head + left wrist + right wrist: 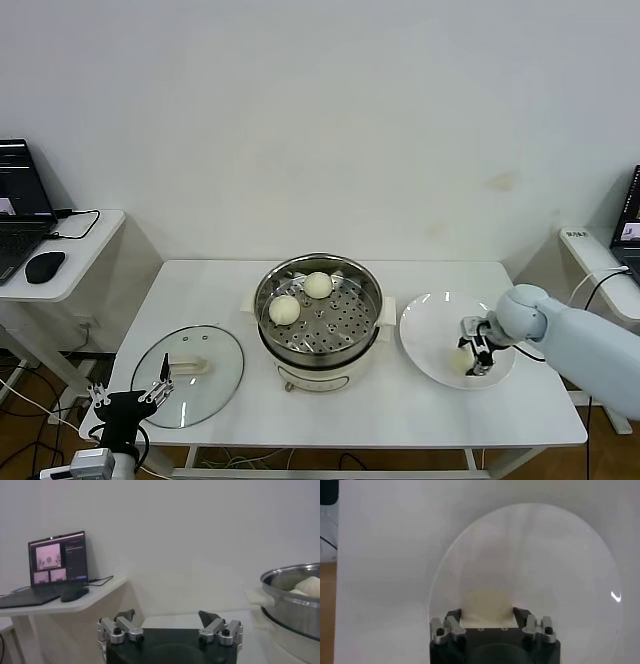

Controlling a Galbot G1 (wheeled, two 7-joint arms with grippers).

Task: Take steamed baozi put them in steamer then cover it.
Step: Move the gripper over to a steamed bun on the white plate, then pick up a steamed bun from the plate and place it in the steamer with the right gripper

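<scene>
Two steamed baozi (pixel 285 309) (pixel 318 285) lie in the steel steamer (pixel 372 300) at the table's middle. On the white plate (pixel 430 320) to its right, my right gripper (pixel 474 352) is down on a third baozi (pixel 461 360). In the right wrist view that baozi (pixel 486 600) fills the gap of the right gripper (pixel 486 613), with both fingers against its sides. The glass cover (pixel 215 350) lies flat at the table's front left. My left gripper (pixel 132 392) hangs open and empty just off that corner; in its wrist view the left gripper (pixel 166 615) faces the wall.
A side table (pixel 85 260) on the left carries a laptop (pixel 15 215) and a mouse (pixel 45 266). Another small table (pixel 590 245) stands at the right. The white wall runs close behind the work table.
</scene>
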